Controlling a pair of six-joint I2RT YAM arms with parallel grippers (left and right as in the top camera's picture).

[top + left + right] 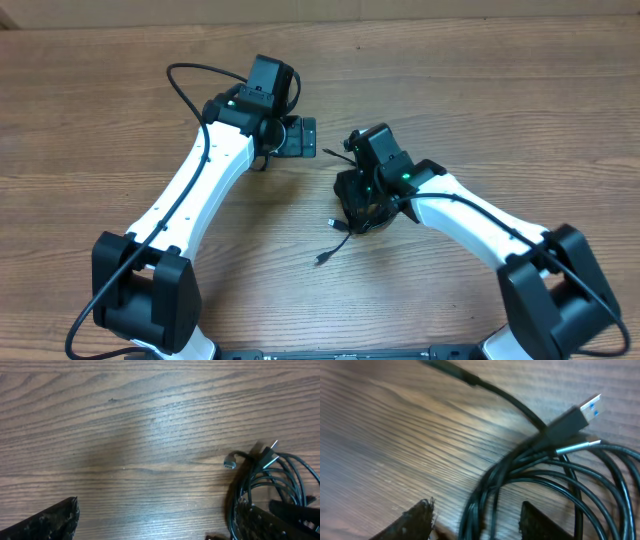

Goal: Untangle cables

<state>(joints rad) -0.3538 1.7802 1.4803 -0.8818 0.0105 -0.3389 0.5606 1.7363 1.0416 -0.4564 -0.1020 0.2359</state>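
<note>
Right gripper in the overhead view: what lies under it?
The right gripper covers most of a coiled bundle of thin black cables; overhead only plug-ended tails show. The wrist view shows loops between its fingers.

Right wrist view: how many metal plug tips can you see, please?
2: the blue-cored plug at upper right, the slim silver plug just below it; others may be hidden.

We read this as a robotics lab bench: a plain wood-grain table (480, 90) spreads beneath and all around the left gripper (305, 138) and the right gripper (362, 208), and behind them stretch the white left arm (200, 185) and right arm (470, 225) with black housings, a green indicator light (232, 100) glowing just behind each gripper.
</note>
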